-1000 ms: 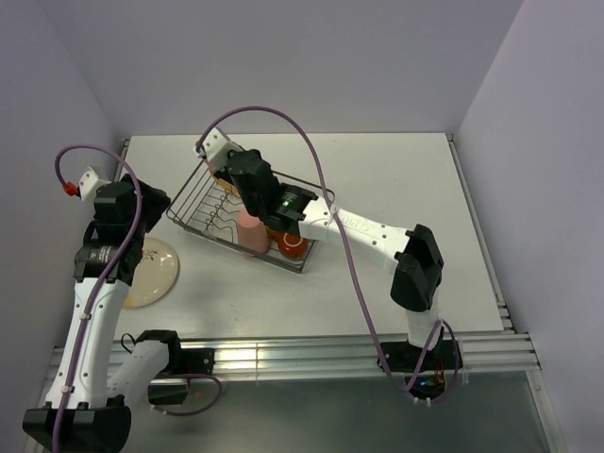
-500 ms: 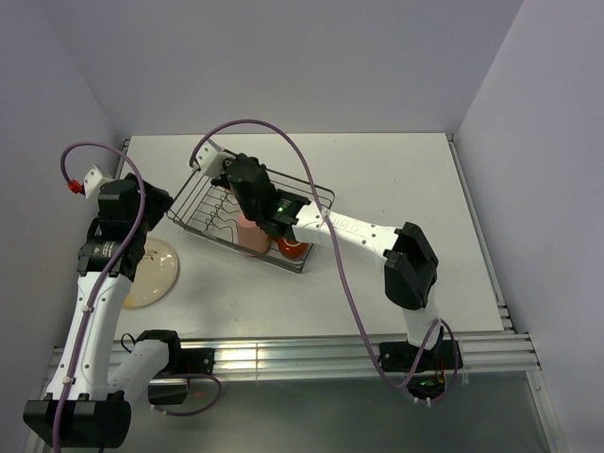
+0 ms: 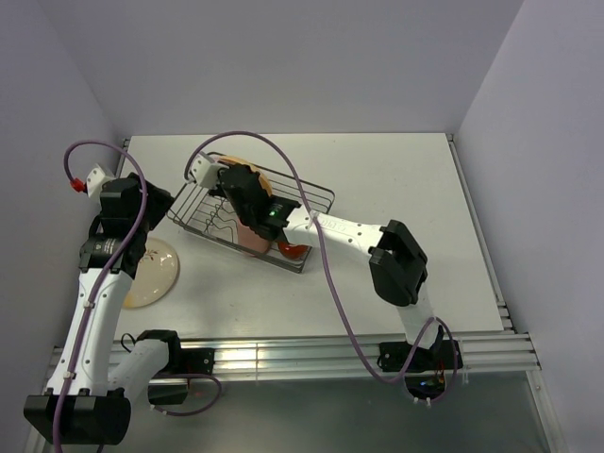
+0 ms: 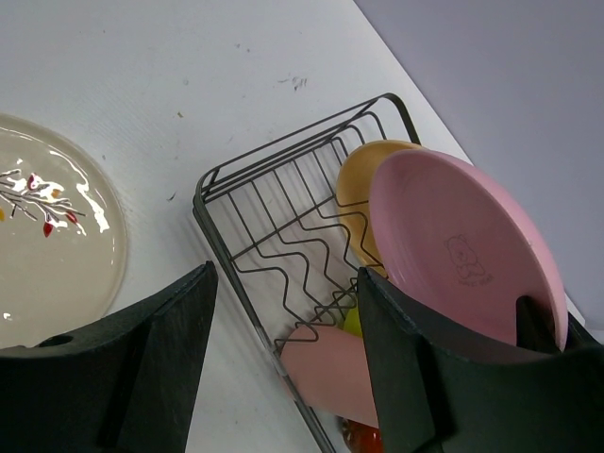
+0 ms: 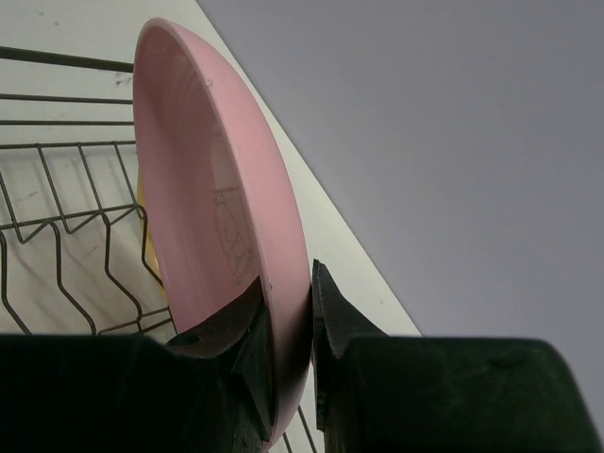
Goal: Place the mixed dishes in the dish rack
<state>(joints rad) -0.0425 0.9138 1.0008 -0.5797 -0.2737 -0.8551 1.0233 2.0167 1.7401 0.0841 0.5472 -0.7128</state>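
Note:
My right gripper (image 5: 288, 311) is shut on the rim of the pink plate (image 5: 208, 189) and holds it on edge over the far left part of the dish rack (image 4: 212, 189). The tan-orange plate (image 4: 363, 184) stands in the rack just behind the pink plate (image 4: 462, 255). The salmon-pink tumbler (image 4: 330, 373), lime-green bowl (image 4: 351, 323) and red mug (image 3: 291, 248) sit in the rack's near end. The pale cream plate (image 3: 151, 272) lies flat on the table to the left of the rack. My left gripper (image 4: 285, 278) is open and empty above the table by the rack's left side. The grey-beige cup is hidden.
The rack (image 3: 316, 198) lies at an angle on the white table's (image 3: 396, 179) left half. Purple walls close in on the left, back and right. My right arm's purple cable (image 3: 283, 156) arcs over the rack.
My right gripper has lowered the pink plate a little toward the rack. My left arm has hardly moved.

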